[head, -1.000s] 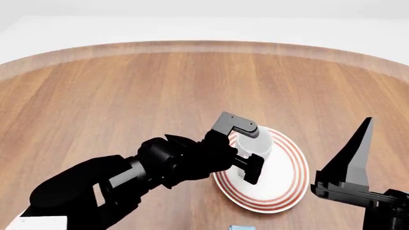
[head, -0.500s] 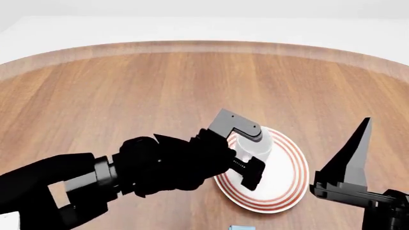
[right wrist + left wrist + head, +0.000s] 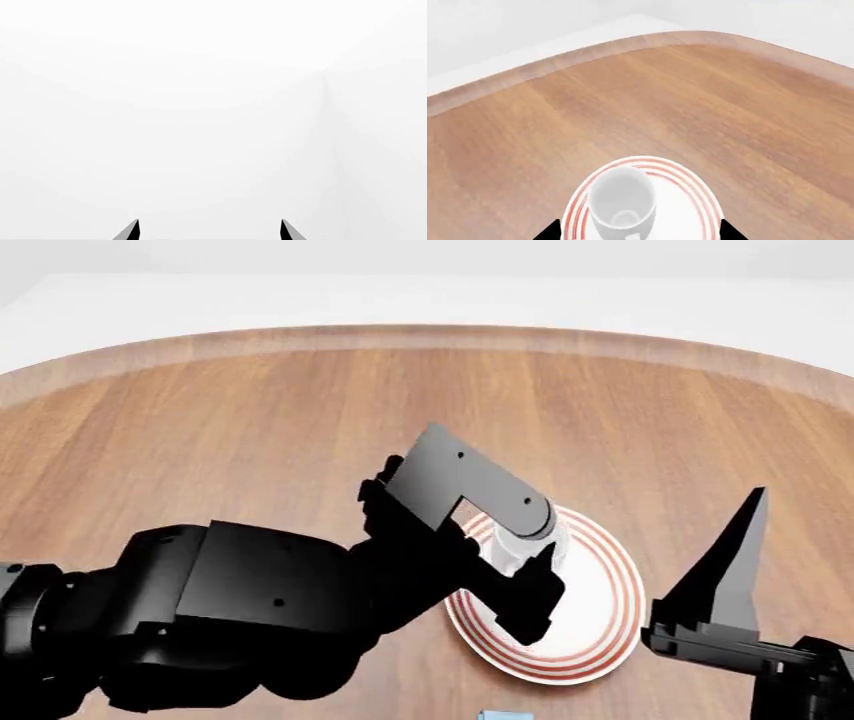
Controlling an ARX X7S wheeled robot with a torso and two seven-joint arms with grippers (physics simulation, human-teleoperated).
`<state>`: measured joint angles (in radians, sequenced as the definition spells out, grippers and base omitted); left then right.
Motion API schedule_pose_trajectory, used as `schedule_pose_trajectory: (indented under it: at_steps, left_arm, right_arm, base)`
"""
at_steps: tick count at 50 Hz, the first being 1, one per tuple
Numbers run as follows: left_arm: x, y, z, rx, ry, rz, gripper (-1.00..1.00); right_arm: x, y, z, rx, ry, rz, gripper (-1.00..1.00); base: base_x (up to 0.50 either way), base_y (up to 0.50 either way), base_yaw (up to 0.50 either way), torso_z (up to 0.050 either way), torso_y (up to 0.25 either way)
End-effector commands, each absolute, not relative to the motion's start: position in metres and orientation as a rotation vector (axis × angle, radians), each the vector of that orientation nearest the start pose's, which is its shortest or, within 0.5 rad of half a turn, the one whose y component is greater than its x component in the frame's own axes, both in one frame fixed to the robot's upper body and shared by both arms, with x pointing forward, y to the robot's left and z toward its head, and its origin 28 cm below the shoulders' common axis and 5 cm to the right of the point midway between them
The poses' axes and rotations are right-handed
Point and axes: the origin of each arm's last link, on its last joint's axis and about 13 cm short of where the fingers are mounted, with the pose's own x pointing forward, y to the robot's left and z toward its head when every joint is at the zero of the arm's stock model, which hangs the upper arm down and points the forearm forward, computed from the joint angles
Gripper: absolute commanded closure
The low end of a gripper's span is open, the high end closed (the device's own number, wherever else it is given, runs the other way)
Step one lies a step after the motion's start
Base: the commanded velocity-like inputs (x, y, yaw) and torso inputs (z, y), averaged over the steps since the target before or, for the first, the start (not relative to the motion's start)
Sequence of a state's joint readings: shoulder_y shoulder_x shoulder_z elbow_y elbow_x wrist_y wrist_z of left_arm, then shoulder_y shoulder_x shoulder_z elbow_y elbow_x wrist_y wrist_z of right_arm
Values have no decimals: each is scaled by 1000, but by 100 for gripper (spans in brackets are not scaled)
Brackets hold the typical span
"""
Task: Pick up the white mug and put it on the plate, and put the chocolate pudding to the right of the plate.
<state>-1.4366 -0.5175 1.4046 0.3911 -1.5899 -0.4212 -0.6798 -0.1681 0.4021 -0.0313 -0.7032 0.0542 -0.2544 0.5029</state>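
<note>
- Since 1 s ago, left gripper [image 3: 514,570] has lifted and pulled back from the mug [image 3: 620,199]; its fingers were around the mug then, now they are above it w/ the arm raised nearer the camera.
- Left jaws: wide apart, holding nothing; in wrist view both tips sit well outside the mug.
- Mug stands upright on the plate [image 3: 697,187], toward its left-far side. So step 1 looks done, I think.
- Pudding [image 3: 501,714]: only a light blue corner shows at the near edge, near side of the plate, not at its right. This step is left.
- Right gripper [image 3: 727,575] points up at right of plate, jaws apart, empty.
- No writing readable; pudding label is cut off.
</note>
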Motion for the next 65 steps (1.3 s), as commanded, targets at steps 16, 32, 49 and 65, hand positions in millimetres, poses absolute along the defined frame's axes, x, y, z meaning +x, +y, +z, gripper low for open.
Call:
schedule_pose_trajectory:
  at_steps: [16, 32, 49, 65]
  left_arm:
    - [233, 172, 259, 171, -60, -562, -100]
    - [233, 203, 249, 96, -168, -449, -100]
    - [237, 227, 241, 57, -280, -220, -100]
    - [231, 226, 242, 138, -325, -170, -100]
  right_arm:
    - [157, -131, 149, -77, -805, -208, -100]
    - [158, -130, 148, -76, -800, -203, -100]
    - [159, -128, 149, -79, -782, -204, -100]
    - [156, -114, 160, -55, -621, -162, -100]
  base:
    - [0, 0, 0, 0, 0]
    - [0, 0, 0, 0, 0]
    - [0, 0, 0, 0, 0]
    - [0, 0, 0, 0, 0]
